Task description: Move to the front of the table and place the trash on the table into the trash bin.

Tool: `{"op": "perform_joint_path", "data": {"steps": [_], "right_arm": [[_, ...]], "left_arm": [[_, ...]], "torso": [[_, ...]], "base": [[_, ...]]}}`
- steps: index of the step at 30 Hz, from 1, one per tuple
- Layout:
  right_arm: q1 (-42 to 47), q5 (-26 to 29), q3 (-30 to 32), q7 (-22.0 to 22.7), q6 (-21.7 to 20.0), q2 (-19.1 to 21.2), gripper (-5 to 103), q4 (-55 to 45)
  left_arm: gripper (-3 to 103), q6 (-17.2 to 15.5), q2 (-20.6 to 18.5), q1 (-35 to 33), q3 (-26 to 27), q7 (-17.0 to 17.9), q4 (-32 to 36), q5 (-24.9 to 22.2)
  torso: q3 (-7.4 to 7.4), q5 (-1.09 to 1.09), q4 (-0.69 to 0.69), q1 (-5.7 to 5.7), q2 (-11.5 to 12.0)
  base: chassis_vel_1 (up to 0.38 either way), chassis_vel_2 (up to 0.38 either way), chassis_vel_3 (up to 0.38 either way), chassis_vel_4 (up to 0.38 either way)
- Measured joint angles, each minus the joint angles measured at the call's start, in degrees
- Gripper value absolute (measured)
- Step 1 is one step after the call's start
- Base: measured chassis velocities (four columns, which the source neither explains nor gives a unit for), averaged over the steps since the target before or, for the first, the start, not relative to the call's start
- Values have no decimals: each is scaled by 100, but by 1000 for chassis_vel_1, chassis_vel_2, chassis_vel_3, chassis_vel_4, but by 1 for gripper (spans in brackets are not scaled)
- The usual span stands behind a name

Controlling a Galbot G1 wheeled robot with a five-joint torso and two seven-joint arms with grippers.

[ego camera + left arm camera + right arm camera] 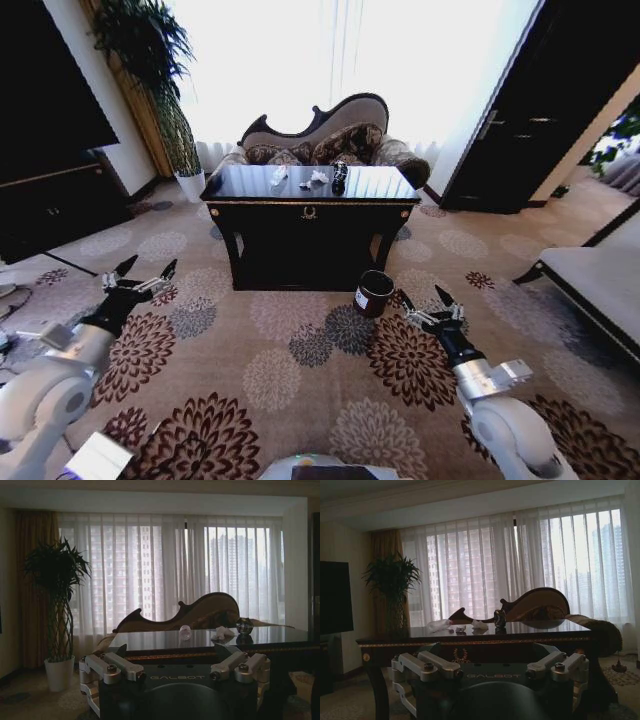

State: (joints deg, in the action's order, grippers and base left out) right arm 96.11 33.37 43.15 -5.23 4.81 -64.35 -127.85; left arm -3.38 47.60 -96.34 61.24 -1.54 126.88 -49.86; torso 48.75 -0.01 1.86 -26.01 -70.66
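The glossy black table (310, 213) with gold trim stands ahead on the carpet, also seen as the table (210, 647) and the table (470, 641) in the wrist views. On its top lie white paper wads (318, 177) and a dark shiny lump (339, 176); wads (440, 625) and the lump (499, 618) show from the side. The dark brown trash bin (373, 293) stands on the floor by the table's front right corner. My left gripper (147, 270) hangs open low at the left. My right gripper (424, 297) is open just right of the bin.
A sofa (330, 140) stands behind the table before curtained windows. A potted plant (175, 120) is at the back left, a black TV cabinet (50, 200) at the left, a dark door (520, 110) at the right, and a bench (595, 280) at the right edge.
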Motion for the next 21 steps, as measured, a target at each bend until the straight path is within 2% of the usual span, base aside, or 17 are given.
{"op": "perform_joint_path", "data": {"steps": [12,21], "right_arm": [[7,43,25,-2,0,8,100,-23],[23,32,45,-20,20,0,100,-7]], "left_arm": [[99,-2,-3,-3,-7,0,2,3],[99,-4,22,-9,-23,0,4,22]], "torso": [[0,0,0,1,0],[0,0,0,-1,1]], "base": [[-6,10,11,-7],[-102,97,98,-118]]}}
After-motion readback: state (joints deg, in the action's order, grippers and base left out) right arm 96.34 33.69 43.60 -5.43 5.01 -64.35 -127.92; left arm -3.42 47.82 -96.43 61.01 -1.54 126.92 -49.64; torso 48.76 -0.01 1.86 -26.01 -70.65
